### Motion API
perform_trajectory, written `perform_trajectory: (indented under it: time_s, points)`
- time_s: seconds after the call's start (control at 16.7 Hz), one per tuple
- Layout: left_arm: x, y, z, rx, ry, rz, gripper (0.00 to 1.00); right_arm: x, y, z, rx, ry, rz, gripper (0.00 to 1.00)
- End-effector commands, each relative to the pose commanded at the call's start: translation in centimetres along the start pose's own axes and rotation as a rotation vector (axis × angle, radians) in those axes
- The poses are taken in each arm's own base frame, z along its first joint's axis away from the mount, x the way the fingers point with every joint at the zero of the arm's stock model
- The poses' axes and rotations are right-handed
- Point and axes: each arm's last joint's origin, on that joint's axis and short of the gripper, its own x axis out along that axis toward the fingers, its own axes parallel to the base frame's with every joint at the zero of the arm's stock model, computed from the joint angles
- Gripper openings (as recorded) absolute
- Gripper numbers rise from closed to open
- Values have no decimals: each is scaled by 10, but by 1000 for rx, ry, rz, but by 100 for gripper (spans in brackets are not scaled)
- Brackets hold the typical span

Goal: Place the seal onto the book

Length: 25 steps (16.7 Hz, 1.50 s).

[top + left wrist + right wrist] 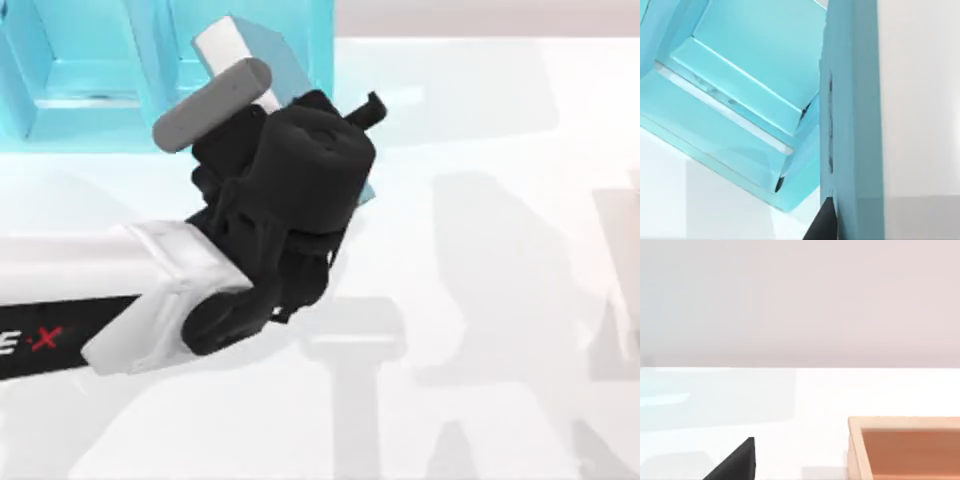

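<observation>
White table (500, 250); left gripper (300, 170) over teal book (852, 125).

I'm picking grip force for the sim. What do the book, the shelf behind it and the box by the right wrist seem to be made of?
Book: smooth teal cover, probably coated card, and a white side like paper pages.
Shelf: glossy, slightly see-through teal, likely plastic or acrylic, judging by its sheen.
Box: matte tan rim with an orange-brown inside, wood-like, though no grain shows.

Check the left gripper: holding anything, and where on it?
Yes, the teal book, near one edge. The left arm sits over the book by the shelf, hiding its fingers; the left wrist view shows the book's cover very close.
</observation>
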Motion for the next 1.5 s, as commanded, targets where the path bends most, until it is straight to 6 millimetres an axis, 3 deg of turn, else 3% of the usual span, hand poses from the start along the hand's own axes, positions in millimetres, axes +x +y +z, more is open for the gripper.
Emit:
perform_trajectory:
  time_s: [0.42,0.72,0.96,1.5]
  points:
    - [-23,-12,-78,-536,-28,55,0,0,0,0,0,0,0,100]
    - [-42,-12,-113,-838,-67,47,0,0,0,0,0,0,0,100]
    - [-51,-11,-125,-947,-83,35,0,0,0,0,0,0,0,100]
    - [-54,-9,-127,-953,-84,36,0,0,0,0,0,0,0,100]
